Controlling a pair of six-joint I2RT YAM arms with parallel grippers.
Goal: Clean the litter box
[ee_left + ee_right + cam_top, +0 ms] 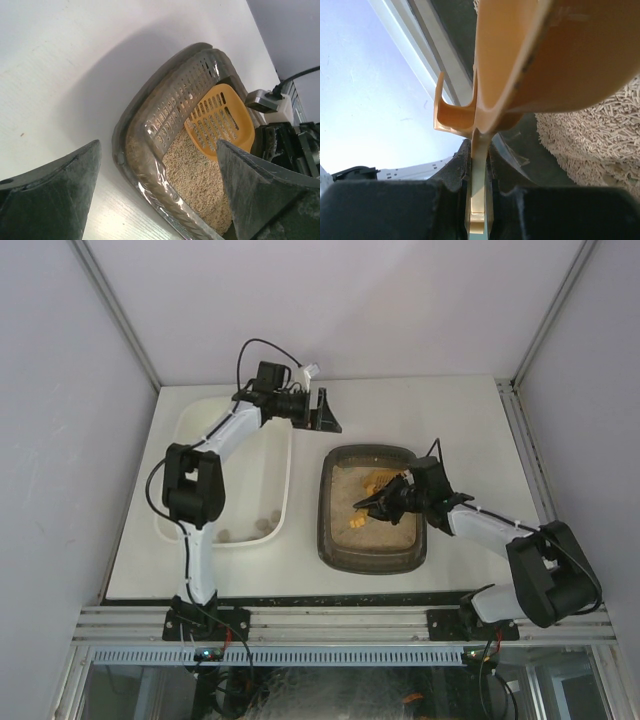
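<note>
Pinching the thin handle of an orange slotted scoop, the right jaws sit over the litter box, right of ctr in the top view on the white bench. The box is dark grey-brown w/ rounded corners, and pale beige pellet litter covers its floor.

Right wrist view: the handle runs edge-on btwn the two dark fingers at btm ctr, clamped tight. The scoop bowl fills the upper right. A small hook sticks out left of the handle, and pellets show at lower right.

The left jaws are spread wide w/ nothing in them. They sit at upper ctr of the top view, over the bench just past the upper right corner of the white tub and apart from the box.

Left wrist view: dark fingers fill the lower left & lower right corners. The box shows in the gap btwn them. The scoop is tilted inside it, lower edge at the litter surface. A slot pattern shows on the box's inner wall.

The tub lies left of the box, larger, w/ a few small brown lumps near its lower right corner.
</note>
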